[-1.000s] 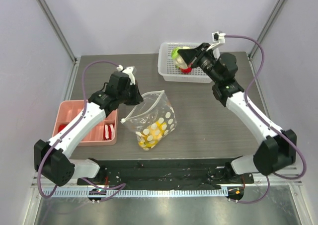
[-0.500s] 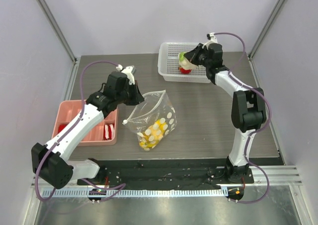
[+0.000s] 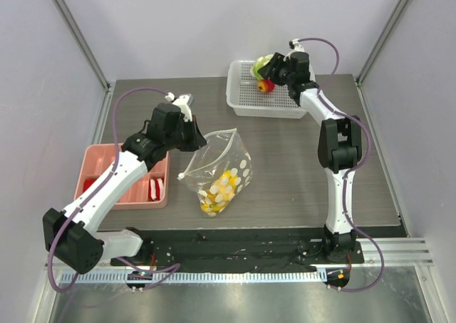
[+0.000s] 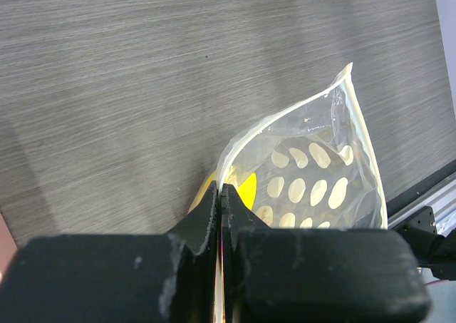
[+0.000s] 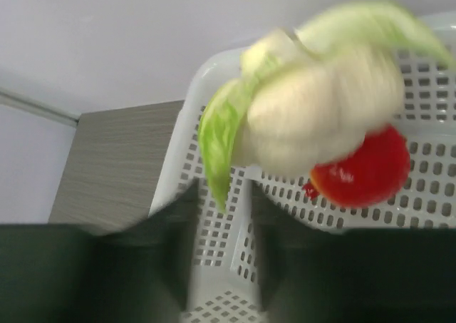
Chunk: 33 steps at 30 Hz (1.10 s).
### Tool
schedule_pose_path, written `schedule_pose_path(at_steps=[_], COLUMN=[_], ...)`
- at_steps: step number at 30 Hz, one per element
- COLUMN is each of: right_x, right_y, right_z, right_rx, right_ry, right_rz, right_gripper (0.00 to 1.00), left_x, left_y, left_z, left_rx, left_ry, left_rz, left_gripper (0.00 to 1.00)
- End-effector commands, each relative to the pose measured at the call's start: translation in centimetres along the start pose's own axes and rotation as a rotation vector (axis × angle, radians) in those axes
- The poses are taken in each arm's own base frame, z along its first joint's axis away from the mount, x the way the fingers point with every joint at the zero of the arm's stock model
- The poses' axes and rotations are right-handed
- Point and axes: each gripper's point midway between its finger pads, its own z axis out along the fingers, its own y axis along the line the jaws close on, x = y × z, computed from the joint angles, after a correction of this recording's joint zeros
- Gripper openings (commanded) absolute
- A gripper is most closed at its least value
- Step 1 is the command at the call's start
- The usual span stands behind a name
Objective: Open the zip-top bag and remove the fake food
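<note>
Top external: L pincer point(image 3: 195, 142) clamped tight on zip-top bag point(image 3: 226, 159) rim, mid-bench; yellow fake food point(image 3: 216, 193) inside, at bag's near end. R pincer point(image 5: 222, 195), jaws apart, over basket point(image 3: 242, 103) at far-right corner, cauliflower point(image 5: 313, 116) just off its tips. Bag lies near-left of R pincer, well apart.
</note>
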Motion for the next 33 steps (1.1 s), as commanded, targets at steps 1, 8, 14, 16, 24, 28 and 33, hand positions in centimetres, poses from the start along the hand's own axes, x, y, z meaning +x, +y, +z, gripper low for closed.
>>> schedule_pose_path(at_steps=[1, 8, 14, 16, 24, 28, 33], right_x=[-2.4, -4.1, -0.9, 2.4, 7.4, 9.7, 16.0], right_y=[-0.1, 1.5, 7.2, 8.7, 20.9, 24.6, 28.5], right_z=[-1.2, -7.2, -15.5, -17.6, -26.8, -29.8, -31.8], right_rx=[0.086, 0.197, 0.137, 0.089, -0.283, -0.474, -0.655], right_ry=[-0.001, 0.042, 0.075, 0.127, 0.205, 0.252, 0.407], right_rz=[-0.045, -0.077, -0.116, -0.128, -0.185, -0.121, -0.152], right_gripper=[0.68, 0.89, 0.89, 0.89, 0.75, 0.52, 0.45], left_x=[-1.6, -1.7, -2.8, -3.0, -3.9, -3.2, -2.1], left_y=[-1.1, -1.2, -1.3, -1.3, -1.6, -2.0, -2.3], left_z=[-0.6, -0.8, -2.0, -2.4, -3.3, -2.3, -0.8], left_rx=[0.044, 0.049, 0.052, 0.054, 0.068, 0.094, 0.119], left_ry=[-0.065, -0.074, -0.149, -0.172, -0.233, -0.190, -0.126], left_rz=[0.010, 0.011, 0.019, 0.021, 0.032, 0.005, -0.029], left_gripper=[0.00, 0.00, 0.00, 0.00, 0.00, 0.00, 0.00])
